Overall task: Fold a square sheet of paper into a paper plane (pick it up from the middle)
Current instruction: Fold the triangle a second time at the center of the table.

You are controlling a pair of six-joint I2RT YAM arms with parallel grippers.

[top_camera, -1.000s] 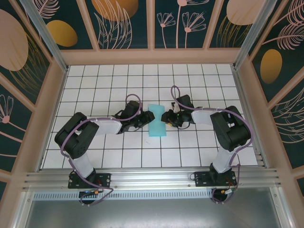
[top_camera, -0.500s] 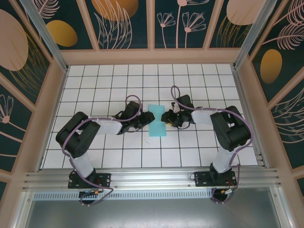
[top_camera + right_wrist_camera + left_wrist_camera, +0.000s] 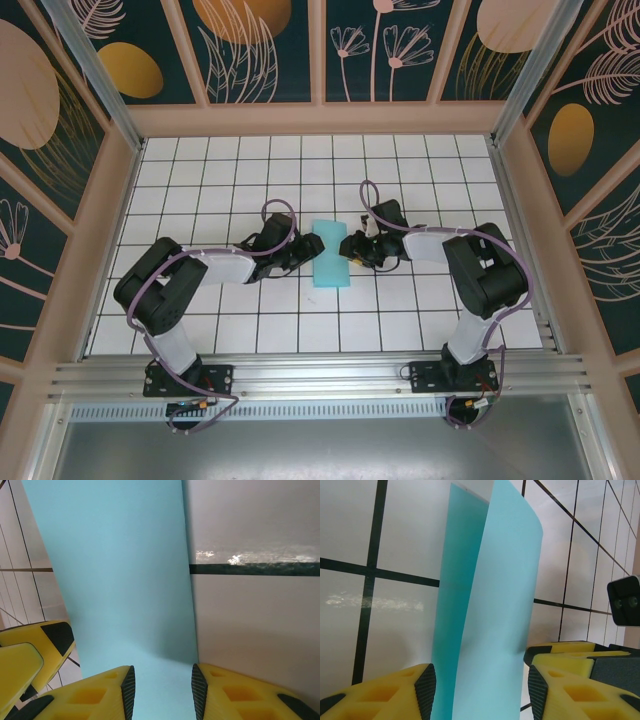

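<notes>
The sheet of paper point(image 3: 331, 266), turquoise and folded to a narrow rectangle, lies mid-table on the white tiled surface point(image 3: 220, 170), between both arms. The left claw point(image 3: 309, 246) has its jaws apart, straddling the sheet's left edge, with the upper flap curling up between the fingers. The right claw point(image 3: 348, 247) has its jaws apart, with the flat right edge running between them.

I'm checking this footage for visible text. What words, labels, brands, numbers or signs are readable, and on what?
None can be read.
The blue paper is blank.
The left end effector carries no marking on its yellow fingers.
The wall panels bear plant drawings, not lettering.
</notes>
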